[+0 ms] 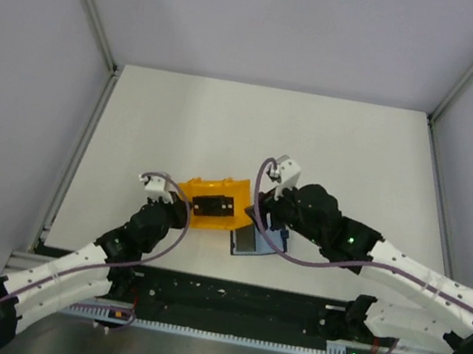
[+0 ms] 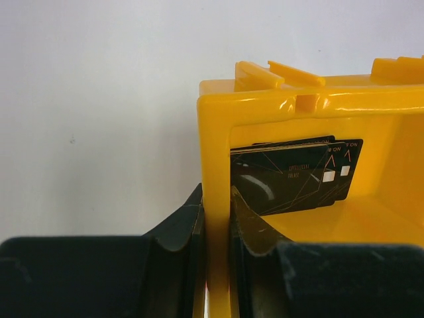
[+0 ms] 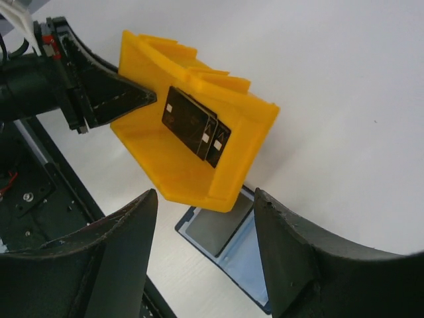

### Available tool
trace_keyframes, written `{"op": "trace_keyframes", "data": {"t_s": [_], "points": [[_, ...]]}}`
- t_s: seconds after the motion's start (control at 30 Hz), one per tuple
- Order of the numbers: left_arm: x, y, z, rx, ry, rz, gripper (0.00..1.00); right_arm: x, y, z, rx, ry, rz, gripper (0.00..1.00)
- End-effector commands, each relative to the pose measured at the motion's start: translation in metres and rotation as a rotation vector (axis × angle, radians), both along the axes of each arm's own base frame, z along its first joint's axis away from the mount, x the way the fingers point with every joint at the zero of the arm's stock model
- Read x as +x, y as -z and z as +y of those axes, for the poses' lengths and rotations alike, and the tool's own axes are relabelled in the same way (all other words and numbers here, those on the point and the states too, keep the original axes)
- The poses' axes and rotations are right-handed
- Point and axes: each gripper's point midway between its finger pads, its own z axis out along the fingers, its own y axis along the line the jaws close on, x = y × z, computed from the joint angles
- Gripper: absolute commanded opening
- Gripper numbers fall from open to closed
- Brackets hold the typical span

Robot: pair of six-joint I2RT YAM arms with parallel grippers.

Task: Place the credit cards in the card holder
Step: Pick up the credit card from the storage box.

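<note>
Currently, black gold-lined credit cards [image 3: 197, 126] are lying overlapped in the orange bin [image 3: 169, 169], card holder [image 3: 228, 232] at its five o'clock; my left gripper [image 2: 215, 218] is pinching its wall, my right gripper [image 3: 205, 195] hanging spread.

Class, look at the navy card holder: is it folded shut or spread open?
Spread open. The card holder lies flat on the table, its lighter blue inside and dark pocket facing up.
</note>
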Motion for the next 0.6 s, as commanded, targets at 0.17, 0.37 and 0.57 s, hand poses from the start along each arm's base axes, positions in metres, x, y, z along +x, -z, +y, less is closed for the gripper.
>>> {"op": "trace_keyframes", "data": {"t_s": [0.17,0.37,0.57], "points": [[0.014,-0.032,0.002,-0.006,-0.072,-0.019,0.0,0.001,-0.001,0.075,0.001,-0.145,-0.061,0.58],[0.014,-0.031,-0.007,0.014,-0.041,0.029,0.0,0.017,0.011,0.106,0.015,-0.125,-0.075,0.54],[0.014,-0.037,-0.016,0.008,-0.02,0.075,0.0,0.03,0.036,0.129,0.002,-0.091,-0.025,0.51]]}}
